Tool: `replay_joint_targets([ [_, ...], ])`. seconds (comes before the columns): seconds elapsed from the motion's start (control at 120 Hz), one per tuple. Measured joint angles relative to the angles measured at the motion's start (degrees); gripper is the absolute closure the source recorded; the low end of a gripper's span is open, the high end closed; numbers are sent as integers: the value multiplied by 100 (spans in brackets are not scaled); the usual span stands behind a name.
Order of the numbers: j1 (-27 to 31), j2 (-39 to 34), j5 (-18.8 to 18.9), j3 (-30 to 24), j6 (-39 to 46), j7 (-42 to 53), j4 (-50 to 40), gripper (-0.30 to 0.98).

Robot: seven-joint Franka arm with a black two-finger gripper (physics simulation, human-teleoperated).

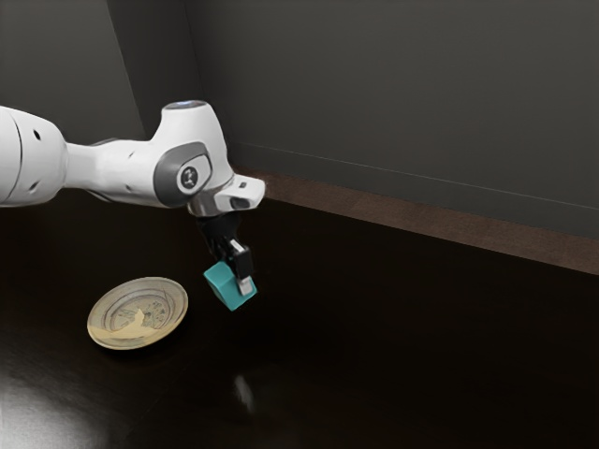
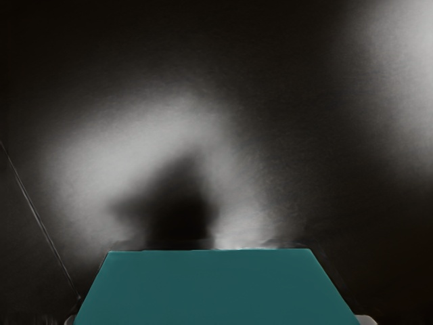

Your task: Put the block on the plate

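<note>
Teal cuboid block (image 1: 223, 284) gripped by black two-finger end effector (image 1: 237, 280), round beige ceramic-look plate (image 1: 138, 314) at block's eight o'clock, exterior view, on dark glossy counter (image 1: 393, 355)

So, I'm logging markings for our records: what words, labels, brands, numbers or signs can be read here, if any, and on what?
None can be read.
Pale emblem on the white robot arm's grey joint cover: too small.
Dark mark on the arm's white end housing: too small.
Teal block: no lettering visible.
Round cream patterned plate: no legible lettering.
</note>
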Motion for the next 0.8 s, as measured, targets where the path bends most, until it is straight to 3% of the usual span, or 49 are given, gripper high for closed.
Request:
replay_joint_targets([
  [0.408, 10, -366, 357, 1281, -22, -6, -566, 28],
  [0.8, 36, 327, 612, 1913, 192, 10, -378, 28],
])
